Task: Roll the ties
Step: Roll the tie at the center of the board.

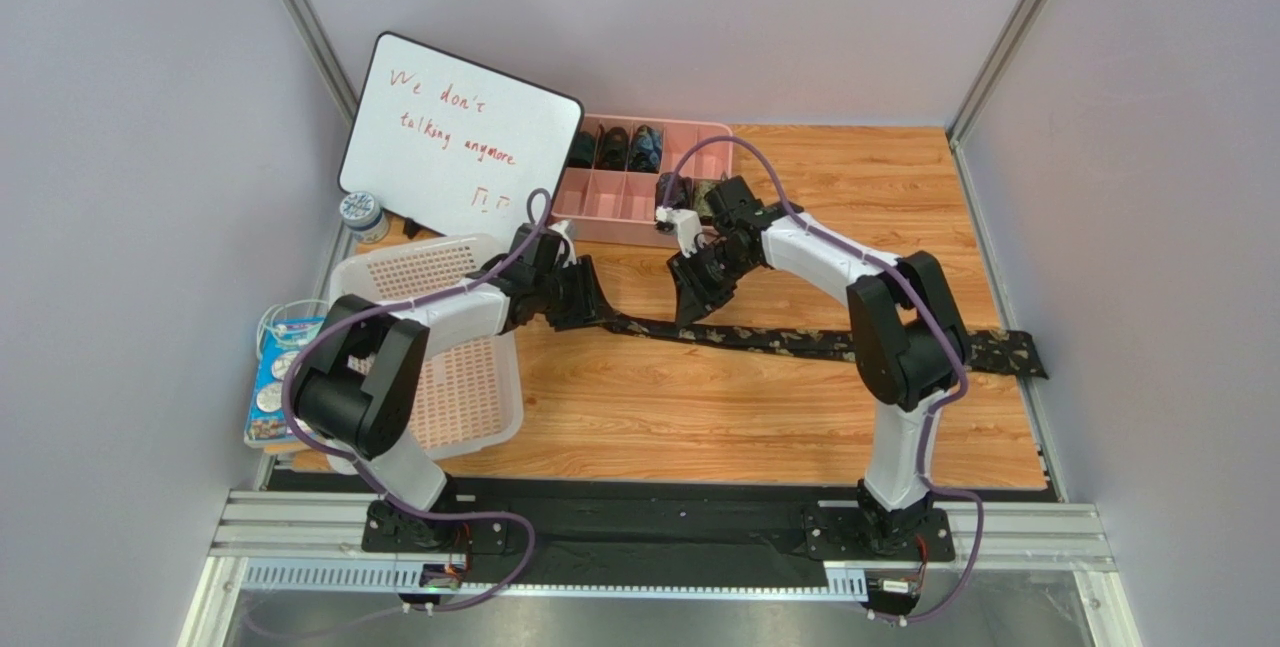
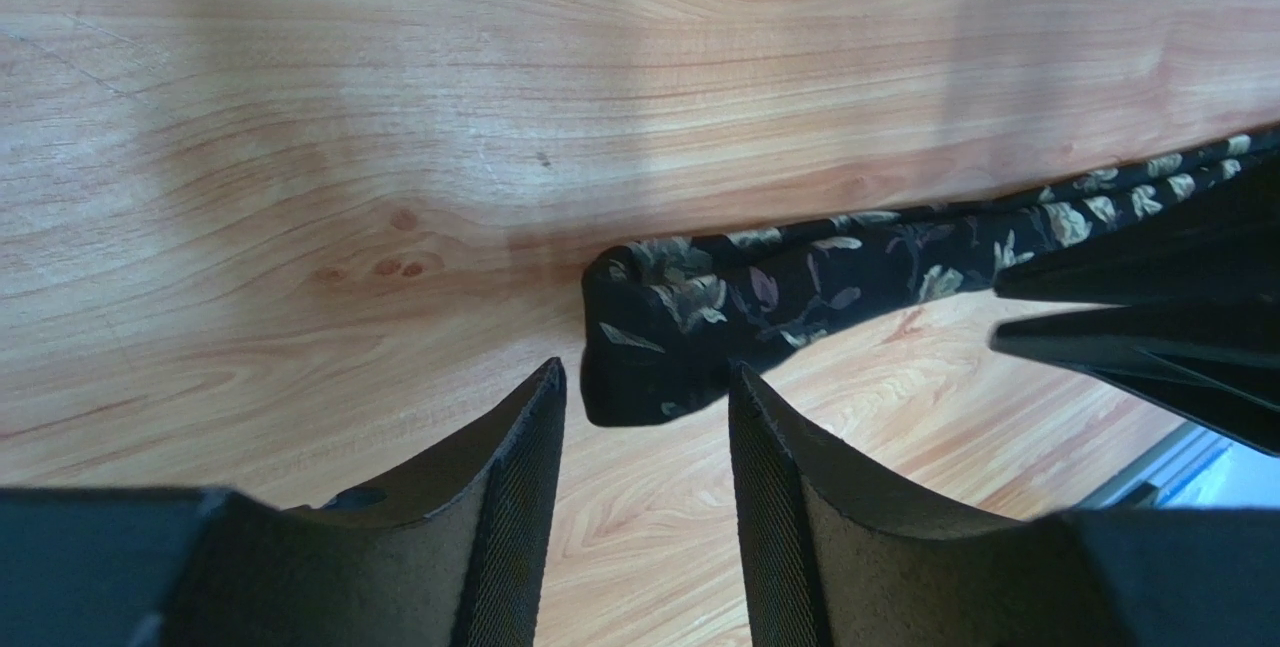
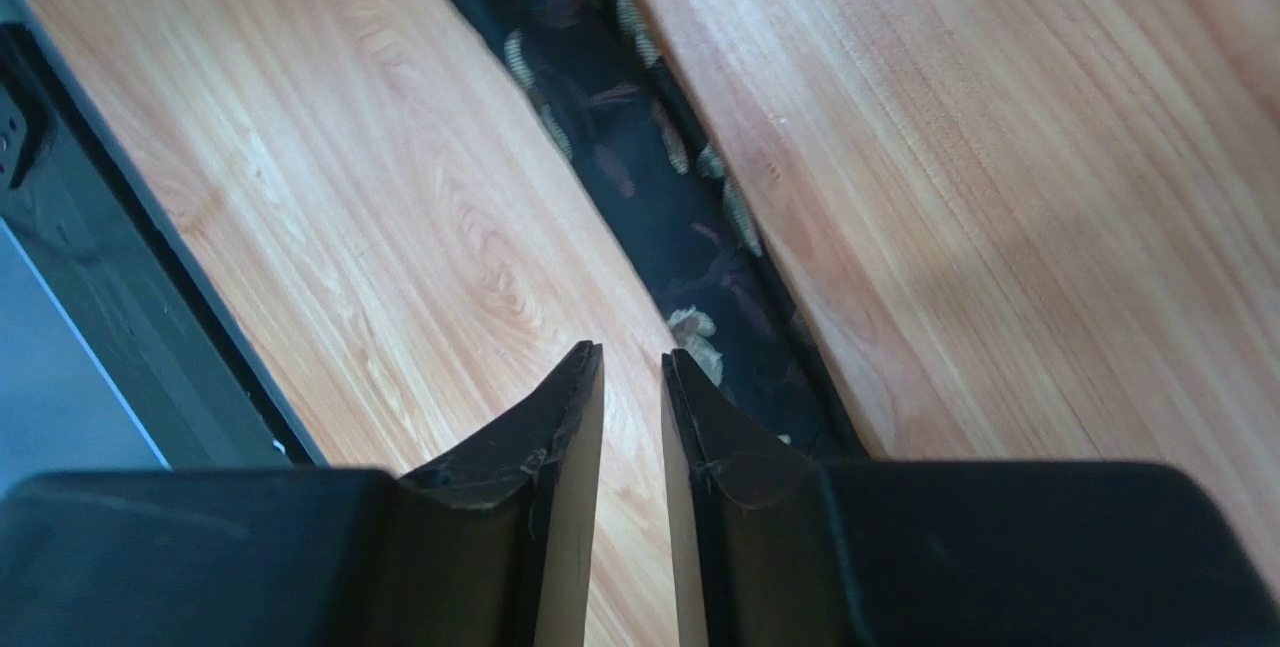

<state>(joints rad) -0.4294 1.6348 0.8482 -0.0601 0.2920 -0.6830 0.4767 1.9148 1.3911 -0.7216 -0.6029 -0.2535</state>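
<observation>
Left wrist shows our left end effector [image 2: 646,370] spread at the folded end of the tie [image 2: 751,295] on the counter [image 2: 301,107]; our right end effector [image 3: 631,353], barely parted, pinches nothing beside it.

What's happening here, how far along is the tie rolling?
Both arms are at one patterned tie laid flat across the wooden table. The left gripper, open, sits at the tie's end, which looks folded over but is not clamped. The right gripper hovers beside the strip, its jaws nearly together, holding nothing. Rolling has barely begun; dark rolled ties sit in the pink tray behind.
</observation>
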